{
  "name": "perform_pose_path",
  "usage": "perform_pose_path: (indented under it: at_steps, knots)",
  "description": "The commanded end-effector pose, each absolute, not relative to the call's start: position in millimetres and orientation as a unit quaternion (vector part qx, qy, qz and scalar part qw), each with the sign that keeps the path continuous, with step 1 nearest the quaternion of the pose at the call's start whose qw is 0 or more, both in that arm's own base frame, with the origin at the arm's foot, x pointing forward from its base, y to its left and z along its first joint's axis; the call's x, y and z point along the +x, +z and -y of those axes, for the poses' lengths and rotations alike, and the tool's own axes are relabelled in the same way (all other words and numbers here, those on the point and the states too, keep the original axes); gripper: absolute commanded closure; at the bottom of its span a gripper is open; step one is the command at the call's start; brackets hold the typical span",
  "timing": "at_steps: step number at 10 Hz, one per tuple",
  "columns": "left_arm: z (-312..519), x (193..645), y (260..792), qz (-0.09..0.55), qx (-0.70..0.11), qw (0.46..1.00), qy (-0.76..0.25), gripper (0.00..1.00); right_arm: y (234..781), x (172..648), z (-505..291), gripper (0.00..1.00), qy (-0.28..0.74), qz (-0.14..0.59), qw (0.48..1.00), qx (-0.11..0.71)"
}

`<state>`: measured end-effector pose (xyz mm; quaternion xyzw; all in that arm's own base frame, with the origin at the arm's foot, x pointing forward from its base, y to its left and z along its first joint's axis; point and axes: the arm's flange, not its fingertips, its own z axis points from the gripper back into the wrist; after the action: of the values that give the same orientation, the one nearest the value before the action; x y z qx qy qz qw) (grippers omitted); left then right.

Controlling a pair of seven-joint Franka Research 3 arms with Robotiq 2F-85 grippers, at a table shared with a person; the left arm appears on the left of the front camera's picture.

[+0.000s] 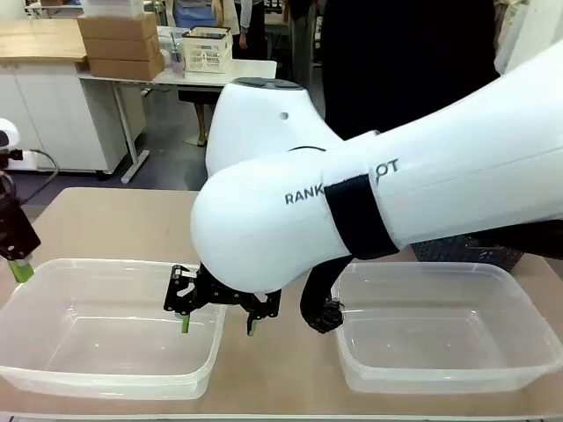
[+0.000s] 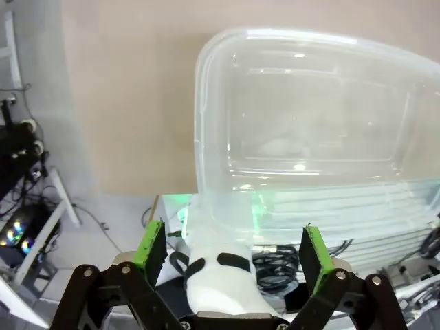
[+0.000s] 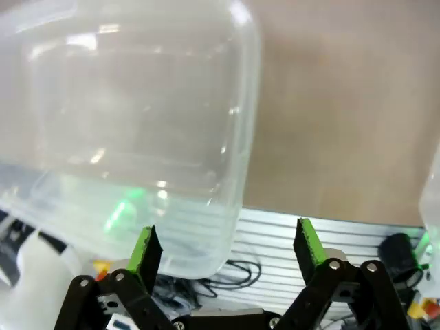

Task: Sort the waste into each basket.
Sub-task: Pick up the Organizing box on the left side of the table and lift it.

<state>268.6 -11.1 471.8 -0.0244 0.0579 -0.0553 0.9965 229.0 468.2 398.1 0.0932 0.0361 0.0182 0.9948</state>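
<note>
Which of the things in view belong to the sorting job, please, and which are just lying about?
For the job: left clear tub, right clear tub, left gripper and right gripper, both open.
Lying about: dark lattice basket, cardboard boxes, white crate.

clear tub, black-green right pincer

White arm, black green-padded fingers

Front: fixed on robot's side, facing across table, crowded by right arm close up. Both wrists: aimed down, close over left tub, shared by all 3.
</note>
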Motion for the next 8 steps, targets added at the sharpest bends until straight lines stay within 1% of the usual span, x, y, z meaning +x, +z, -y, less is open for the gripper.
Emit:
perform_pose_path:
  at_steps: [1, 2, 5, 6, 7, 8]
  knots:
    - [1, 217, 368, -0.170, -0.096, 0.979, -0.064, 0.00, 401, 224, -467, 0.00, 0.037, -0.047, 0.992, 0.114]
    - [11, 269, 472, -0.058, -0.024, 0.996, -0.055, 0.00, 401, 224, -467, 0.00, 0.037, -0.047, 0.992, 0.114]
    - [11, 269, 472, -0.058, -0.024, 0.996, -0.055, 0.00, 401, 224, -467, 0.00, 0.037, -0.047, 0.992, 0.114]
    - [10, 272, 467, -0.076, -0.040, 0.994, -0.064, 0.00, 401, 224, -467, 0.00, 0.037, -0.047, 0.992, 0.114]
    - [5, 275, 450, -0.024, -0.046, 0.998, -0.043, 0.00, 404, 223, -471, 0.00, 0.028, -0.045, 0.993, 0.103]
    - [4, 278, 414, -0.021, -0.031, 0.999, -0.037, 0.00, 401, 227, -471, 0.00, 0.037, -0.053, 0.991, 0.118]
